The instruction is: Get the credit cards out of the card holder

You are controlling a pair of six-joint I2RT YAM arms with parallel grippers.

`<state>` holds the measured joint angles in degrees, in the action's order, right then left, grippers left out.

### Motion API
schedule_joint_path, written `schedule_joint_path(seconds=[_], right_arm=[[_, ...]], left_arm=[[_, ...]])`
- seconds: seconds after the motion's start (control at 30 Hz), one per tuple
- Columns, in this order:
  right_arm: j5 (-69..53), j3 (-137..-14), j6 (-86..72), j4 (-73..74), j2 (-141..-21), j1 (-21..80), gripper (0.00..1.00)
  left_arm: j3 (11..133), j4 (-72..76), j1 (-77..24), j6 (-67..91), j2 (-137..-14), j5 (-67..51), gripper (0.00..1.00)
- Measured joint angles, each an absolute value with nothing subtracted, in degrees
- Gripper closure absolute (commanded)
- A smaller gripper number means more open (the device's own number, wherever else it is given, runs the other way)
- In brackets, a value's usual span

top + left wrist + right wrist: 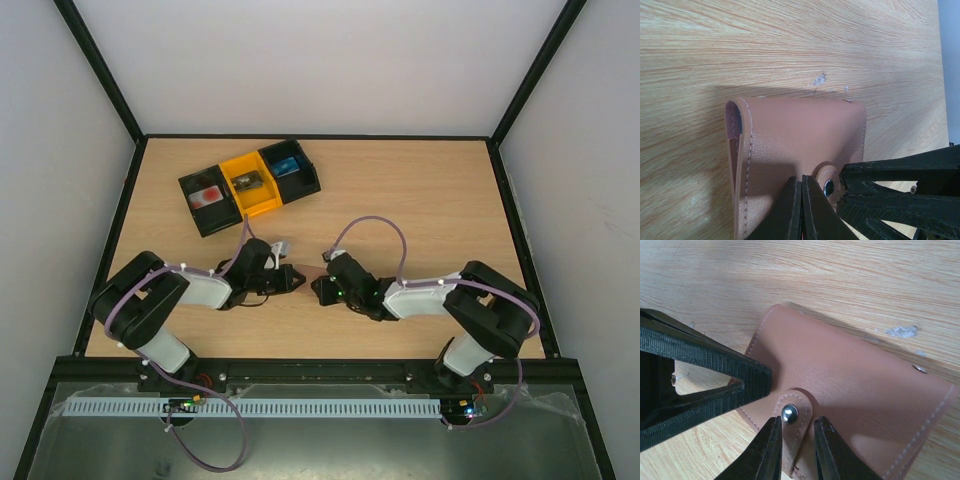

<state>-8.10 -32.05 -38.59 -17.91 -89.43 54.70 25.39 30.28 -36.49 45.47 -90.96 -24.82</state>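
The brown card holder (800, 135) lies closed and flat on the wooden table; it also shows in the right wrist view (860, 385). Its snap tab (792, 415) with a metal stud is fastened. My left gripper (802, 182) is shut, its tips resting on top of the holder beside the tab. My right gripper (796, 432) is partly open around the tab, one finger on each side. In the top view the left gripper (297, 278) and the right gripper (321, 289) meet tip to tip and hide part of the holder. No cards show.
A row of bins stands at the back left: a black one (205, 200), a yellow one (250, 185) and a black one (292, 168) holding something blue. Dark frame rails (115, 240) edge the table.
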Motion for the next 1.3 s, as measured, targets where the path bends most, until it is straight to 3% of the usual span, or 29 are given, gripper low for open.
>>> schedule_joint_path(seconds=[0.17,0.4,1.3], right_arm=[[-9.2,-33.5,-38.0,-18.9,-91.3,54.5,0.82],[-9.7,-33.7,-36.8,-19.2,-92.0,54.0,0.98],[-11.3,-32.5,-30.6,-20.4,-89.8,53.8,0.98]], left_arm=[[25.2,31.0,-36.5,45.6,-91.3,-24.8,0.97],[25.1,31.9,-36.6,45.7,-91.6,-24.4,0.97],[25.1,35.8,-36.7,46.7,-94.1,-24.4,0.97]])
